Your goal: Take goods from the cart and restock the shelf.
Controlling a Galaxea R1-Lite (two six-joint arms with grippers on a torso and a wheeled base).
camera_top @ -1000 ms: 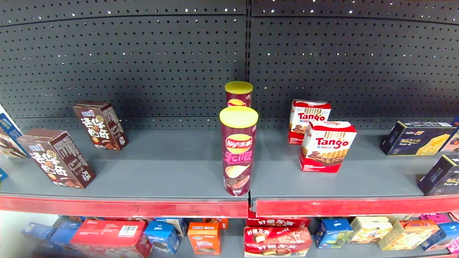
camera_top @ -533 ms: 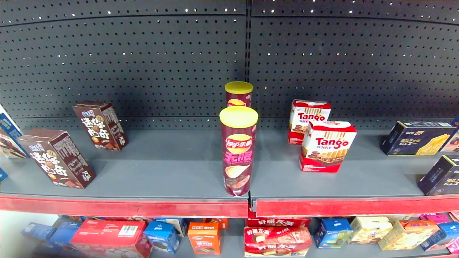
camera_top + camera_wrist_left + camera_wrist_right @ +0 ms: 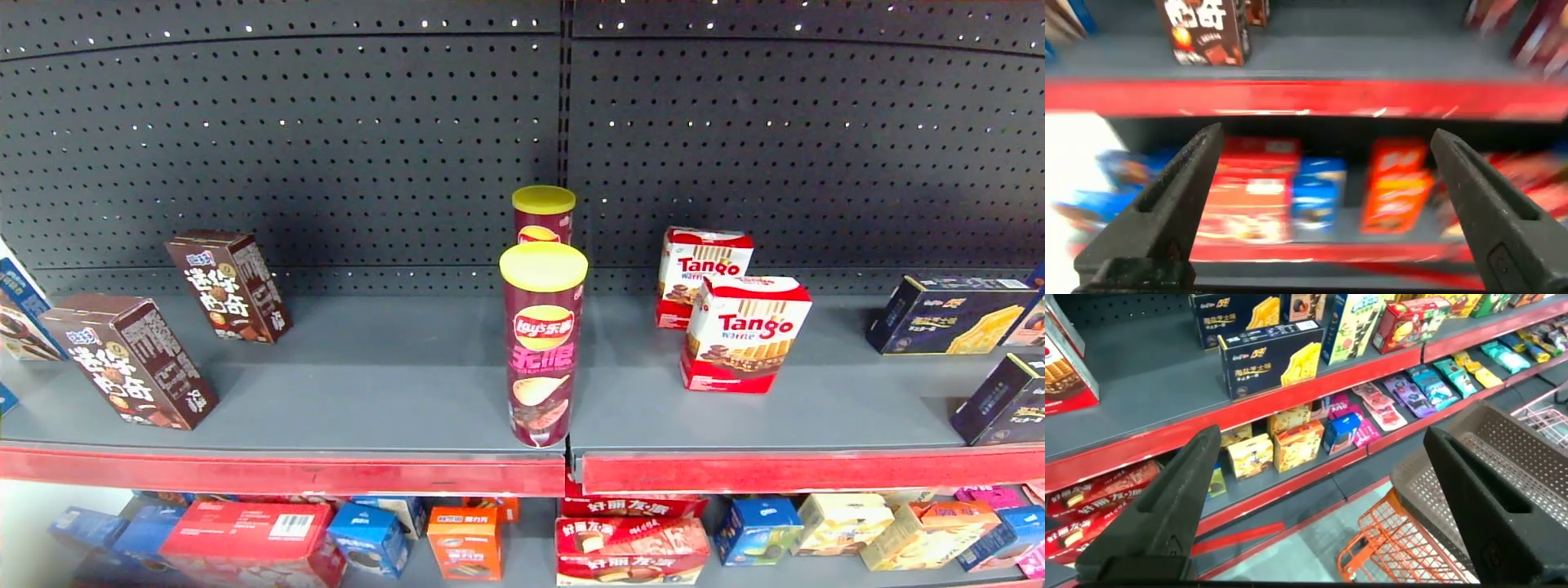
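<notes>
head view matches both earlier frames: nothing on the shelf has shifted.

nearest, the left gripper hangs with its jaws wide apart and nothing between them, in front of the shelf's red front strip. the lower tier beyond it is blurred. the right gripper also has its jaws wide apart and empty. beyond it stands the cart of orange wire, with a perforated basket just beside it; whether goods lie in either cannot be told.

count on the grey shelf, front to back:
- chip cans with yellow lids, two, upright. the front can stands at the shelf's front edge, on the seam between the two shelf panels, and the rear can is directly behind it near the back.
- brown boxes, two, on the left. the front one and the rear one both appear to lean.
- red and white wafer boxes, two, right of the cans, one in front of the other.
- dark blue boxes, two counted at the right.

the pegboard back panel stands farthest off.
</notes>
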